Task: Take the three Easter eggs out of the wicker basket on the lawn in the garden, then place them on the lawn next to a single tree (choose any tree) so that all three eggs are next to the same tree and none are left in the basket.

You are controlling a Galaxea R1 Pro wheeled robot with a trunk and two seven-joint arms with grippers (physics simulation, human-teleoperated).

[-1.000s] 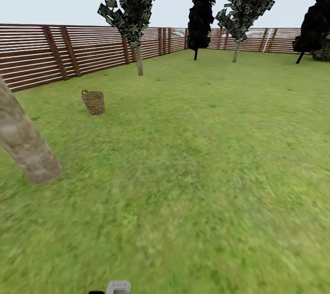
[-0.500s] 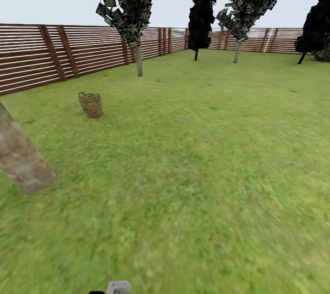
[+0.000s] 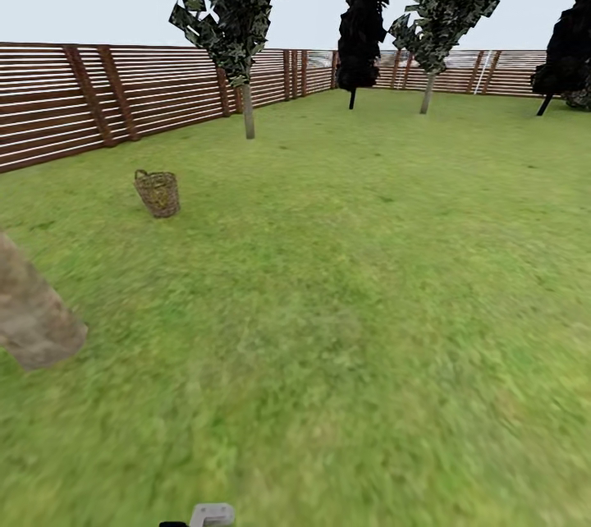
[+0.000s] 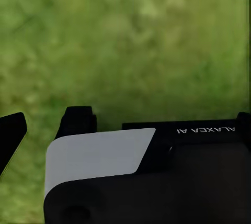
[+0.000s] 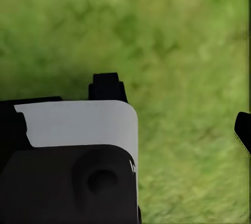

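Observation:
The wicker basket [image 3: 158, 193] stands upright on the lawn [image 3: 345, 305] at the far left of the head view, several metres ahead. The Easter eggs are hidden from here; I cannot see into the basket. The thick mottled grey-brown trunk of the tree [image 3: 33, 318] leans in at the left edge, nearer than the basket. My left gripper [image 4: 44, 122] hangs over bare grass with its black fingers apart and nothing between them. My right gripper [image 5: 175, 106] is also open over grass, its fingers wide apart.
A brown slatted fence [image 3: 74, 96] runs along the left and far side of the garden. A thin-stemmed tree [image 3: 248, 108] stands behind the basket, with more thin trees [image 3: 427, 92] and dark foliage [image 3: 361, 10] at the back. A grey-white robot part [image 3: 212, 515] shows at the bottom edge.
The whole head view has shifted, so the camera is moving. The basket and the thick trunk have slid left and lower in the picture. Both grippers look unchanged.

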